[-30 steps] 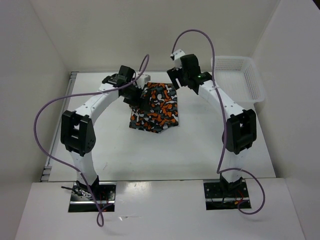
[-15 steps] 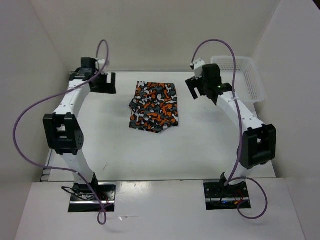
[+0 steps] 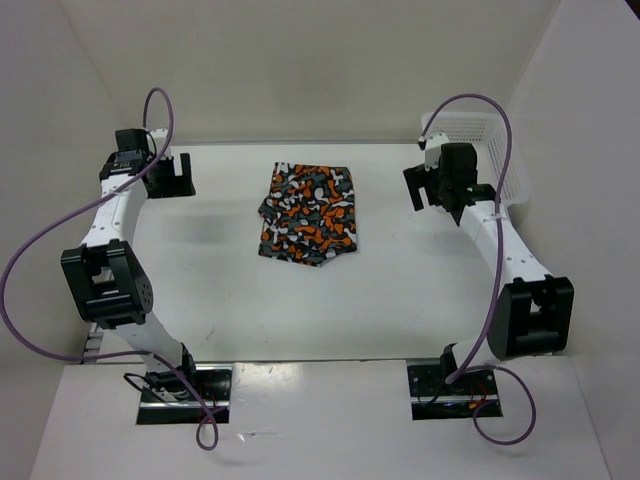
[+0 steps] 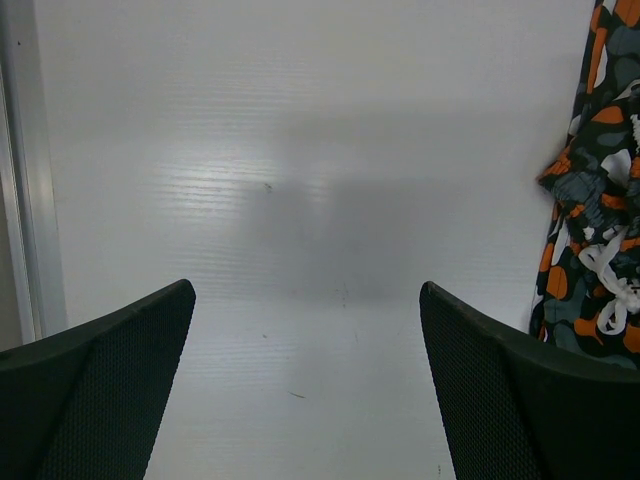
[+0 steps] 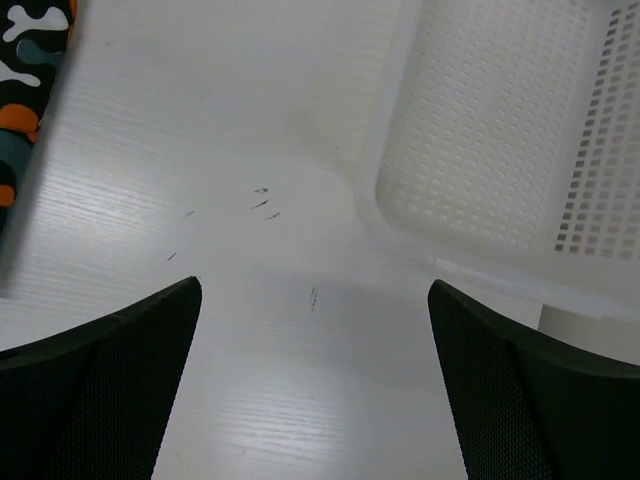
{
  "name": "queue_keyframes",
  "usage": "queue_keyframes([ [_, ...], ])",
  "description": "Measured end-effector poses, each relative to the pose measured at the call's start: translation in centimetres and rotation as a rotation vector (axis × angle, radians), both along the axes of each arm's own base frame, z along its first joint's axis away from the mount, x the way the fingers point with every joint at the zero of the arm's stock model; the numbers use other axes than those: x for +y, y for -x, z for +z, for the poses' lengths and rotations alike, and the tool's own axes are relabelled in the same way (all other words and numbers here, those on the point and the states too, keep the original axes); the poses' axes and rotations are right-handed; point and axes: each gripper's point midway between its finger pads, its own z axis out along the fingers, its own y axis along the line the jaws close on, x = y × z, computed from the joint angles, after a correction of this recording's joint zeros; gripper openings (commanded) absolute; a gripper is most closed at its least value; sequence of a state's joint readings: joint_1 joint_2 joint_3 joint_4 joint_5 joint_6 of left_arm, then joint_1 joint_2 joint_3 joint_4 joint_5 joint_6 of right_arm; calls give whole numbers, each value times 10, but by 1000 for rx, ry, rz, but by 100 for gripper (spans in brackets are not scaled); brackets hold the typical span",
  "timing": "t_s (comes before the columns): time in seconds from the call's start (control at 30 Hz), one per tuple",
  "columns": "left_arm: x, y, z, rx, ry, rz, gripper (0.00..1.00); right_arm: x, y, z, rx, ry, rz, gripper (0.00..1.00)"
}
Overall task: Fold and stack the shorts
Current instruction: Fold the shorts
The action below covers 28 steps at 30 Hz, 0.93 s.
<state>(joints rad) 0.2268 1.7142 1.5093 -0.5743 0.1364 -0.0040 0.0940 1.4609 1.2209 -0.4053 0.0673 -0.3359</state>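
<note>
Shorts [image 3: 310,213] lie compactly folded on the surface [image 3: 300,300], between the two sets of jaws and well apart from each. Left jaws: apart, empty. Right jaws: apart, empty, basket [image 3: 465,116] just beyond them. Folding judged done; the next move calls only for final placement, if required.
</note>
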Motion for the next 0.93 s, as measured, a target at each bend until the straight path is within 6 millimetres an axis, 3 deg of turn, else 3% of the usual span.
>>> queue_keyframes([
  [0.3, 0, 1, -3, 1, 0, 0, 100, -7, 5, 11, -31, -37, -94, 99],
  [0.93, -1, 5, -8, 7, 2, 0, 100, -6, 5, 12, -36, -62, -116, 99],
])
